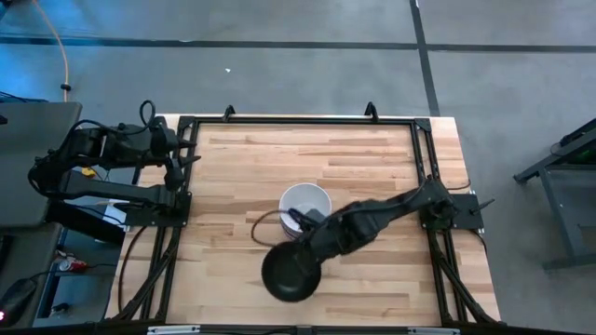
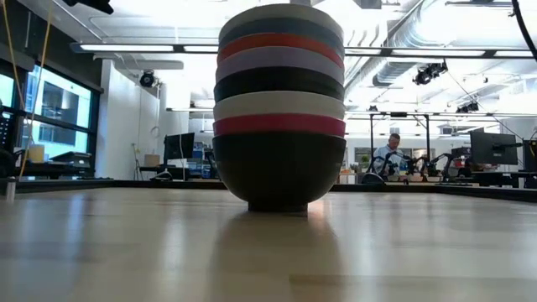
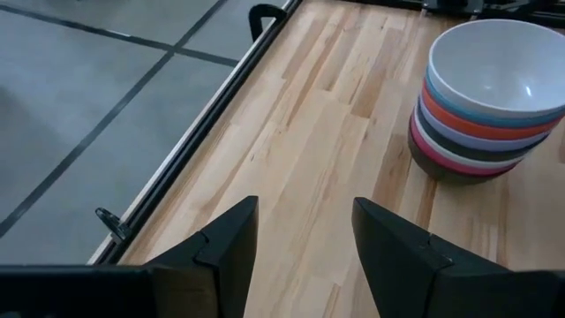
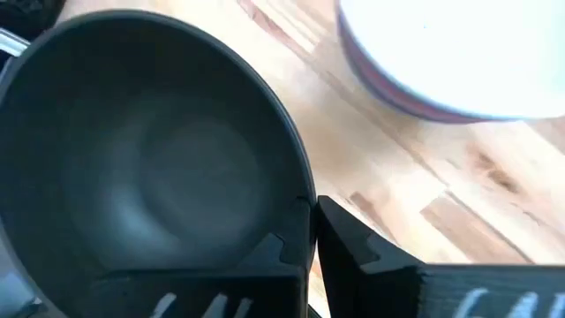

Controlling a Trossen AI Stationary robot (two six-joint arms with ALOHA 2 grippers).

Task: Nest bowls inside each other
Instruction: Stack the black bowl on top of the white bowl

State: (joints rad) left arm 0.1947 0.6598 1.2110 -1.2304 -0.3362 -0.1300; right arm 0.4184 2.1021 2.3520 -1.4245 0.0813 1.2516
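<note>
While the table [image 1: 372, 167] fills the middle of the high view, the right arm reaches from the right edge toward lower centre, bent low; the left arm is folded at the upper left, off the boards; the stack of bowls [image 1: 304, 207] stands at centre, white on top; the black bowl [image 1: 291, 272] is held up just below-left of it, apart. The right hand [image 4: 311, 231] is clamped on that bowl's rim, one finger inside, one outside, as only its wrist view shows; the left hand [image 3: 305, 234] is spread open and holds nothing. From the low view alone the stack's layers read: black base, red band, white, black, lavender, red, dark; a person [image 2: 388, 155] sits far behind.
</note>
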